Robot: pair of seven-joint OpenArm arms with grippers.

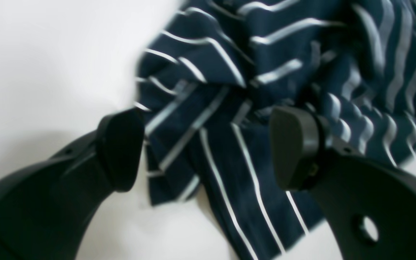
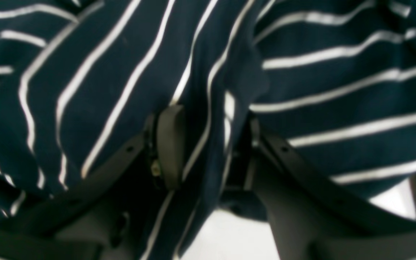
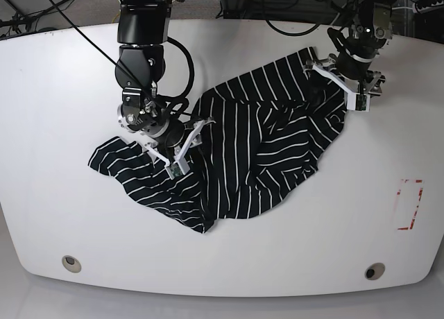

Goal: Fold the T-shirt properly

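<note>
Two arms are on the shirt and honestly it's nowhere near folded yet. The T-shirt (image 3: pixel 243 152) is sprawled crumpled across the middle of the white table (image 3: pixel 62 76), one end trailing toward the near-left edge in the base view and another bunched up at the far right. Looks like the spread-it-flat stage to me. The right gripper (image 2: pixel 202 144) has a ridge of striped cloth running between its jaws, but they sit a little apart, so I can't tell if it's truly pinching or letting go. The left gripper (image 1: pixel 208 151) is spread wide, hovering over a bunched bit of fabric with nothing in it. Next move probably needs it to close on an edge or sleeve and pull outward. No brand, label or readable writing anywhere that I can spot.
</note>
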